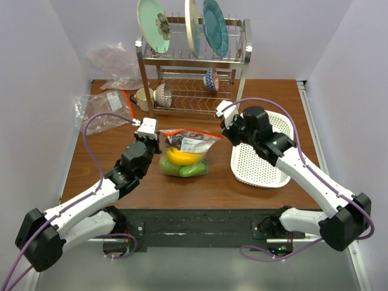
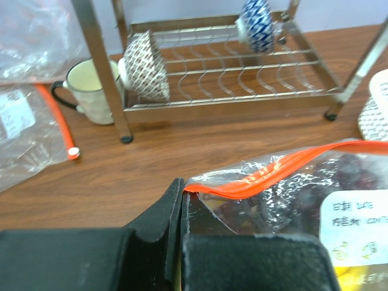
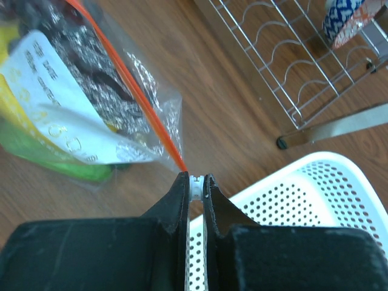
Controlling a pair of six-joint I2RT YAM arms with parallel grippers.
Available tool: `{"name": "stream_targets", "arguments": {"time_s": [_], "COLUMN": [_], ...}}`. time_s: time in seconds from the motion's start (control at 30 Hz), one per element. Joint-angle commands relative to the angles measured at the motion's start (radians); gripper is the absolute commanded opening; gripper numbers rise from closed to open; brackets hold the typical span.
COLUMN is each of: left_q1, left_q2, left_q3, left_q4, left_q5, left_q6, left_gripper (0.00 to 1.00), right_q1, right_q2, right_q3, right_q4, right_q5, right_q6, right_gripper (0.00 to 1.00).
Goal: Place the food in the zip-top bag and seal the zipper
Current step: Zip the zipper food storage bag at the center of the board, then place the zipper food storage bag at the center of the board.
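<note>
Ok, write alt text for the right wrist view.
The right claw pinches the zipper end of the zip-top bag, which holds green and yellow food. A white mesh basket and a wire dish rack sit nearby.

zip-top bag mid-table | food inside bag | left tool at bag's left corner | right tool at zipper right end | basket right of bag | dish rack behind bag | mug behind-left of bag
</note>
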Motion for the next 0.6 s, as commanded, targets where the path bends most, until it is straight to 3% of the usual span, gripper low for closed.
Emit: {"name": "stream_targets", "arguments": {"time_s": [0.0,0.37,0.57], "left_q1": [0.004,0.004,0.018], "left_q2": [-0.049,-0.028,0.046], "left_q3": [-0.002,-0.01,0.01], "left_q4": [0.132,0.147,0.16], "left_q5": [0.034,0.04,0.018], "left_q6": [0.014,0.011,-0.007], "left_gripper": [0.0,0.0,0.0], "right_q1": [-0.023,-0.073,-0.083], "right_q2": [-0.006,0.017,-0.009], "right_q3": [0.045,0.036,-0.016], "right_q4": [0.069,0.031,0.022], "right_q5": [-0.107,-0.204,-0.144], "right_q6": [0.029,0.094,0.113], "right_gripper": [0.0,0.0,0.0]}}
